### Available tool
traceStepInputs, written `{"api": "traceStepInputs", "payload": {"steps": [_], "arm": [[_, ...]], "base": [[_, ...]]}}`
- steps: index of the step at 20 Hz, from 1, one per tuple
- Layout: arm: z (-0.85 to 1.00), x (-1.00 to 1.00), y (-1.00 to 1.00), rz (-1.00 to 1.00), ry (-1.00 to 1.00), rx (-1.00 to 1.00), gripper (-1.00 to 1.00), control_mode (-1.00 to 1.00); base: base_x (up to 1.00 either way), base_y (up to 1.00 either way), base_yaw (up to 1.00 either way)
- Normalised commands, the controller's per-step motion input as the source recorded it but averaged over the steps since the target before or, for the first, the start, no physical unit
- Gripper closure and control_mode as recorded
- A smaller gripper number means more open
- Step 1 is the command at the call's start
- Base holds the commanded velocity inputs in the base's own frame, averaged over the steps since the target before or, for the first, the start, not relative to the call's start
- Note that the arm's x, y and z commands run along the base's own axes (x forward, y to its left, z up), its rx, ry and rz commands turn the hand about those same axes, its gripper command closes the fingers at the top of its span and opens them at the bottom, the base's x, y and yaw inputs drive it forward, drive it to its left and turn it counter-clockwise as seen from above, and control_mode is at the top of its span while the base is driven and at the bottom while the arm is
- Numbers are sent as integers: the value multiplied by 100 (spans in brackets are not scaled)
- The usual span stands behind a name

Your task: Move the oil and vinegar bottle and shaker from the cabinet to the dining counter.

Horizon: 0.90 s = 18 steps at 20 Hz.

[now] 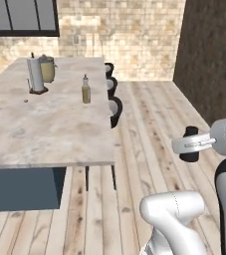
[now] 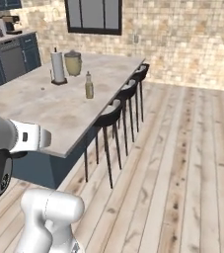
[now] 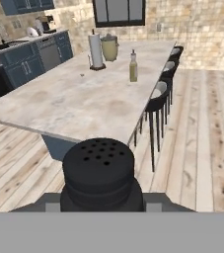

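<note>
Nearest the camera on the hand, the black shaker (image 3: 98, 173) sat clamped between the jaws of the gripper (image 3: 99, 205), its perforated round top facing the lens. From the left base view the gripper (image 1: 191, 144) held the shaker (image 1: 189, 144) out over the wooden floor (image 1: 149, 129), off the near corner of the dining counter (image 1: 40, 129) and well apart from it. Dark stools (image 2: 114, 116) lined the counter's long edge. Farther along the marbled top the oil and vinegar bottle (image 3: 132, 66) stood upright, close to the stool side. Beyond it, a paper towel roll (image 3: 96, 51) and a beige lidded pot (image 3: 109, 48) stood side by side.
</note>
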Motion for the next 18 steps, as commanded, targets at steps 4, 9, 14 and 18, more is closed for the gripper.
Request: {"api": "traceStepInputs", "payload": {"steps": [4, 9, 14, 18], "arm": [[0, 0, 0, 0, 0, 0, 100, 100], [0, 0, 0, 0, 0, 0, 100, 100], [0, 0, 0, 0, 0, 0, 100, 100], [0, 0, 0, 0, 0, 0, 100, 100]], "base": [[45, -46, 24], [46, -51, 20], [46, -56, 15], [40, -56, 19]]}}
